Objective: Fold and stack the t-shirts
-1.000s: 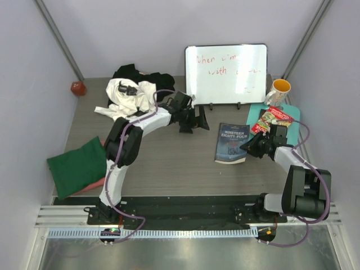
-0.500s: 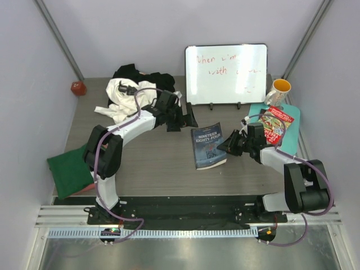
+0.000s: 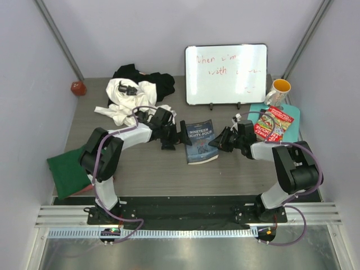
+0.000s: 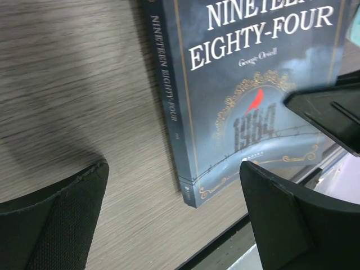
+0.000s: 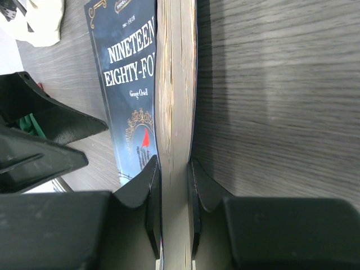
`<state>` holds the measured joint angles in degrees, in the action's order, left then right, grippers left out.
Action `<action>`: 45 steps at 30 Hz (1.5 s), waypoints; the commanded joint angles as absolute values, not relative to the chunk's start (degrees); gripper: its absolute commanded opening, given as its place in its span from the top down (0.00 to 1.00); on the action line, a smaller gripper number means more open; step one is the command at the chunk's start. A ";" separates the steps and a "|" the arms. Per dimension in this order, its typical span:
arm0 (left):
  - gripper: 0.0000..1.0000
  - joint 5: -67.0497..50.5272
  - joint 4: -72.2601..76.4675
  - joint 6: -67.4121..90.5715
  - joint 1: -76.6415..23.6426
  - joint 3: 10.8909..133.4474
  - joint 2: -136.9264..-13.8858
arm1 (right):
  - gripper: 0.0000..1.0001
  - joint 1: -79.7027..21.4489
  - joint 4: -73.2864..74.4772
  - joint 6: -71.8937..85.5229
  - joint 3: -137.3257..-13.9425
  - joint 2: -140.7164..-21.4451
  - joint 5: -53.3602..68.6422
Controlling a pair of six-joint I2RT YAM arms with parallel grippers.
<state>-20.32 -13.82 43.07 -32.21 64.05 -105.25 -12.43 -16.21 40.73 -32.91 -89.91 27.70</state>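
Black fingers of the right gripper (image 5: 173, 169) pinch the page edge of the blue paperback (image 5: 126, 73) lying mid-table, probably to drag it out of the folding space. Opposite, the left gripper (image 4: 171, 169) stands spread wide by the book's spine, gripping nothing, perhaps ready to brace it. Farther out the t-shirts wait: a crumpled white and black heap (image 3: 135, 93) at the back left, a folded dark green one (image 3: 70, 167) at the left edge.

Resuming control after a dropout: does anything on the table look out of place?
Yes. The right gripper is shut on the page edge of the Nineteen Eighty-Four book mid-table, with the left gripper open beside its spine, while the t-shirts lie heaped unfolded at the back.
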 commanded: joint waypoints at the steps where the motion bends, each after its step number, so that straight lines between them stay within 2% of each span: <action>1: 0.00 -23.90 -8.44 43.86 -32.43 62.49 -104.94 | 0.99 -13.44 -21.71 42.27 -34.28 -91.31 27.33; 13: 0.00 -23.47 -4.40 45.53 -35.50 59.86 -111.61 | 0.99 -14.68 -22.85 42.27 -32.70 -93.78 26.63; 21: 0.00 -19.35 -1.23 47.10 -42.27 59.94 -116.19 | 0.99 -17.13 -25.93 43.94 -32.08 -96.94 26.10; 24: 0.05 -17.76 -0.79 47.99 -44.03 59.85 -116.37 | 0.99 -17.75 -26.10 44.12 -32.34 -97.47 26.02; 25: 0.13 -17.49 -0.70 47.99 -44.21 59.85 -116.28 | 0.99 -17.75 -26.19 44.30 -32.34 -97.47 25.93; 27: 0.19 -17.14 -0.62 47.90 -44.30 59.94 -116.28 | 0.99 -18.19 -26.10 44.30 -32.52 -97.65 26.02; 29: 0.33 -16.70 -0.44 47.72 -44.30 59.85 -116.19 | 0.99 -18.63 -26.10 44.39 -32.78 -97.65 25.93; 30: 0.50 -16.70 -0.35 47.72 -44.30 59.85 -116.19 | 0.99 -18.81 -26.10 44.38 -32.78 -97.65 25.84; 32: 0.72 -16.70 -0.35 47.72 -44.30 59.94 -116.10 | 0.99 -18.90 -25.06 44.21 -33.31 -97.73 25.66; 33: 0.92 -16.61 -0.53 47.81 -44.30 60.12 -115.76 | 0.99 -18.90 -24.53 44.03 -33.57 -97.65 25.66; 34: 1.00 -15.74 -1.05 47.64 -44.38 60.47 -115.49 | 0.99 -18.90 -24.09 43.60 -33.75 -97.39 25.58; 36: 1.00 -14.16 -3.68 46.76 -44.30 61.52 -114.79 | 0.97 -18.90 -22.15 42.98 -34.71 -96.86 25.49; 40: 1.00 -9.85 -8.68 43.51 -44.21 63.72 -111.98 | 0.71 -18.90 -17.51 40.96 -35.77 -94.31 23.56; 43: 1.00 -6.69 -9.93 41.92 -43.25 64.95 -110.57 | 0.62 -18.81 -13.38 38.85 -36.74 -91.76 21.10; 45: 1.00 -6.07 -9.76 41.66 -42.28 65.48 -109.43 | 0.61 -18.90 -11.87 37.53 -37.18 -89.58 20.31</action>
